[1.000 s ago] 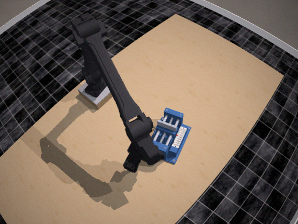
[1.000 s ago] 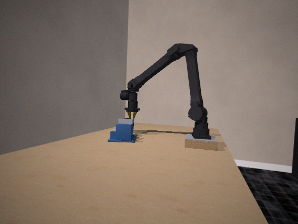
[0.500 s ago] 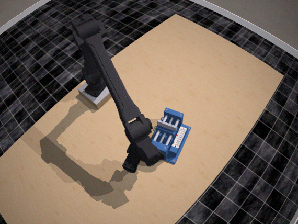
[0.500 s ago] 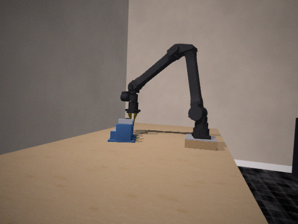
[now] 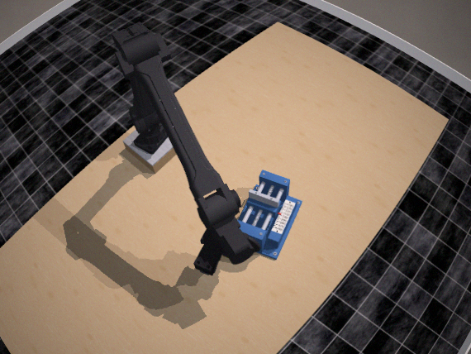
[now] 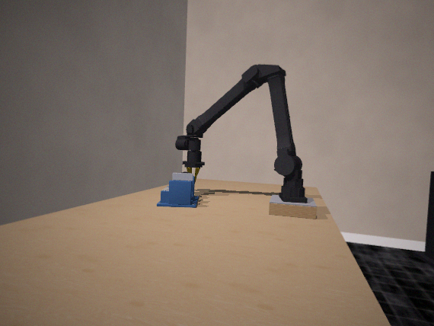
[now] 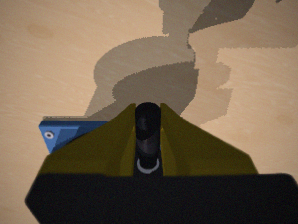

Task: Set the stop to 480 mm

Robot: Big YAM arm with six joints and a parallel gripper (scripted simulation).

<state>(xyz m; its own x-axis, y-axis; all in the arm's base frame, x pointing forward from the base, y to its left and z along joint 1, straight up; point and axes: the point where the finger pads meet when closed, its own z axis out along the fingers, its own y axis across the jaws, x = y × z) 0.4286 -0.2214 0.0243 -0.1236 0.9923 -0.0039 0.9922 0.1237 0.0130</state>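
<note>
Three pale rods (image 5: 258, 217) inside blue frame (image 5: 274, 177) (image 6: 181, 192)

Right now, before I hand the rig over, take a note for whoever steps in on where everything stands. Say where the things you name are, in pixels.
Hand (image 7: 148, 111): shut on the dark handwheel grip (image 7: 148, 122), beside the blue stop unit (image 5: 268, 245) (image 6: 182, 192) (image 7: 75, 131).
Stop: the grey stop plate (image 5: 264, 198) (image 6: 183, 177) sits partway along its rods; a red mark (image 5: 279, 213) shows on the white scale (image 5: 277, 227). The numbers are too small to read, so I can't confirm 480 mm.
Done: handwheel gripped.
Left: check the setting, turn further if needed, then let go.
</note>
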